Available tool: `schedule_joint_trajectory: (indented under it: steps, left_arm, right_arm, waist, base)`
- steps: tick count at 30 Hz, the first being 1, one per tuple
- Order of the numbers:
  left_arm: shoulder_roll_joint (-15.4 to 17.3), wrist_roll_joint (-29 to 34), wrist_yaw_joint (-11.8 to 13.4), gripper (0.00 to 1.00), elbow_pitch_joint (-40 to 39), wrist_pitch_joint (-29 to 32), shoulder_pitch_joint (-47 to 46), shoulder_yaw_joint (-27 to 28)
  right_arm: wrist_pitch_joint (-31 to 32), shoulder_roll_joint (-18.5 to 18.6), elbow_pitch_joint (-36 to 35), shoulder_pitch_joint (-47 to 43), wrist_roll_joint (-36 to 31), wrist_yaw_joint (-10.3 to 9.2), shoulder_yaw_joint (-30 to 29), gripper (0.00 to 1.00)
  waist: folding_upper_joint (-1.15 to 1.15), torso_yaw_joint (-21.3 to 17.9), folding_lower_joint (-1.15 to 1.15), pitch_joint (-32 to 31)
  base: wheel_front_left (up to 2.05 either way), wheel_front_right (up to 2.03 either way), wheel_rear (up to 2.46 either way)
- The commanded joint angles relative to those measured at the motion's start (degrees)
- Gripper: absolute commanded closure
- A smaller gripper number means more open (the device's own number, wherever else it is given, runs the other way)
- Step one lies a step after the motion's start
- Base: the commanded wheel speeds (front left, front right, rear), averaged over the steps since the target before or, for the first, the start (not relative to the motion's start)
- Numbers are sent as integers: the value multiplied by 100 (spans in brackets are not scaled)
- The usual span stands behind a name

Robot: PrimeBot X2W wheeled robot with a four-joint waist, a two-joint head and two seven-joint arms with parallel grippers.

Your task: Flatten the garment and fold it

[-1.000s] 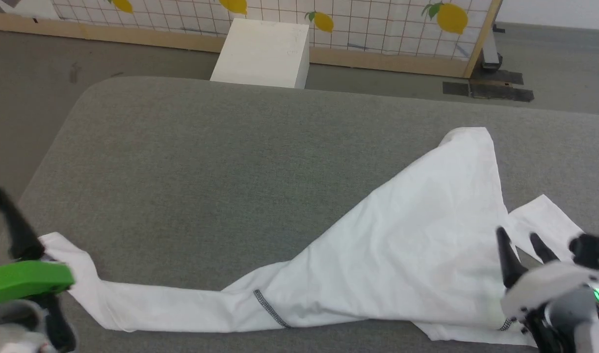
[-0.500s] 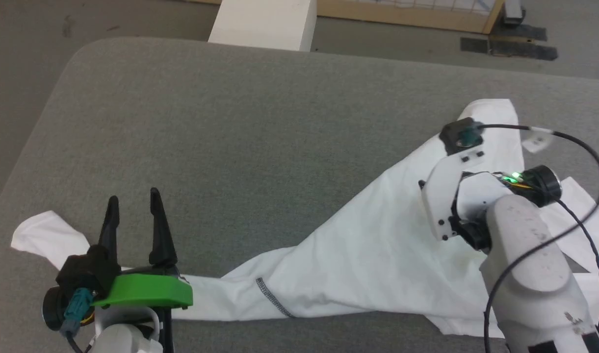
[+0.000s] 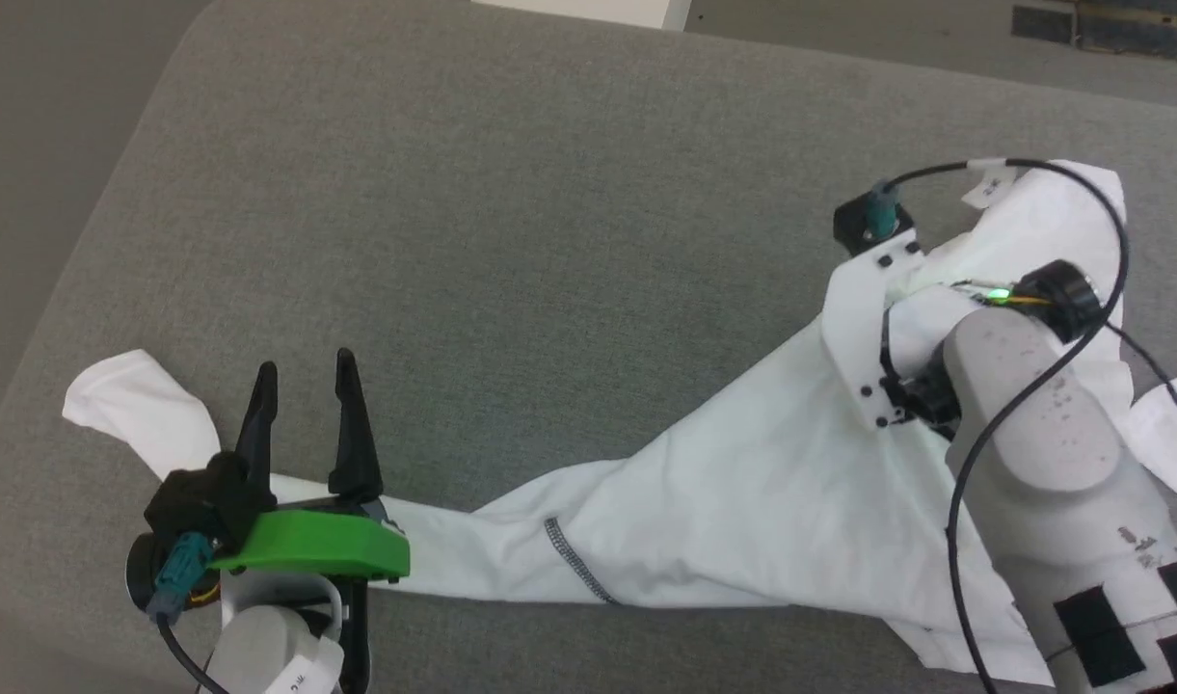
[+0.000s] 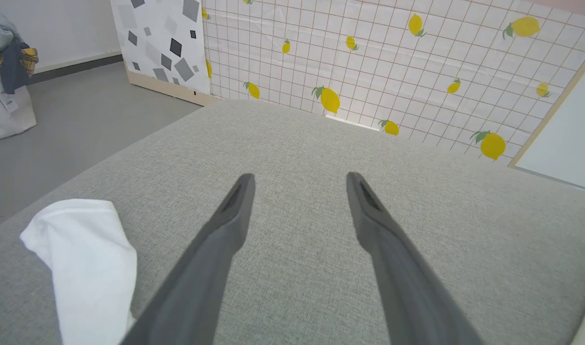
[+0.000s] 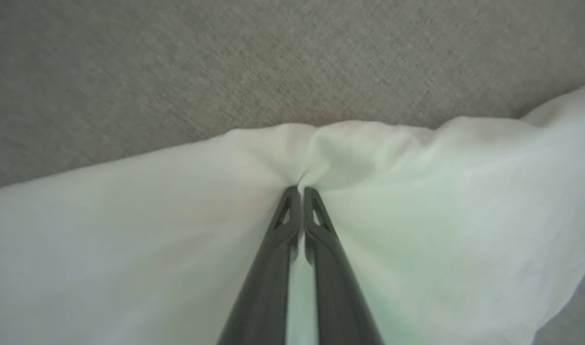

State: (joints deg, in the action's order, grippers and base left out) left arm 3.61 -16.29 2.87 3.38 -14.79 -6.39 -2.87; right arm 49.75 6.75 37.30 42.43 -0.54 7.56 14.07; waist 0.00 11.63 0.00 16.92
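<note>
Right gripper (image 5: 301,189): my fingers pinched shut on a puckered edge fold of the shirt (image 3: 742,501), probably to pull it flat. Left gripper (image 4: 299,179): fingers spread, holding nothing, poised over the sleeve at lower left. Shirt: thin, white, creased, sprawled from lower left to right edge. Cushion (image 3: 501,241): coarse grey weave, rounded corners.

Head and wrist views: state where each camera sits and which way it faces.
Head view: on the head, looking down at the garment on the grey cushion; left gripper, right forearm.
Left wrist view: on that wrist, facing across the cushion toward the lemon-print screen; its own fingers.
Right wrist view: on that wrist, facing down; right gripper pinching the garment.
Shared: head and left wrist both show the sleeve end.
</note>
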Motion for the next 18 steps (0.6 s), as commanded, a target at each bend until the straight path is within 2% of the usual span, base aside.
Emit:
schedule_joint_trajectory:
  steps: [1, 7, 11, 18]
  left_arm:
    - [-31, 1, -44, 0, 2, -20, -130, -10]
    - [-63, -11, -106, 0, 22, -20, -238, -68]
    - [-70, -80, -159, 0, 82, -20, -354, -182]
    - [-72, -245, -75, 0, 120, -20, -431, -411]
  right_arm:
    - [-103, 93, 99, -55, 42, -8, -96, 100]
    - [-632, -31, -29, 614, -161, -8, -850, 100]
    - [-910, -43, 67, 1149, -486, -8, -931, 100]
    - [-1458, 34, 313, 1899, -988, -8, -1066, 100]
  waist:
    - [0, 121, 0, 149]
    - [0, 285, 0, 321]
    - [0, 497, 0, 442]
    - [0, 815, 0, 588]
  base:
    - [0, 0, 0]
    - [0, 0, 0]
    - [0, 0, 0]
    - [0, 0, 0]
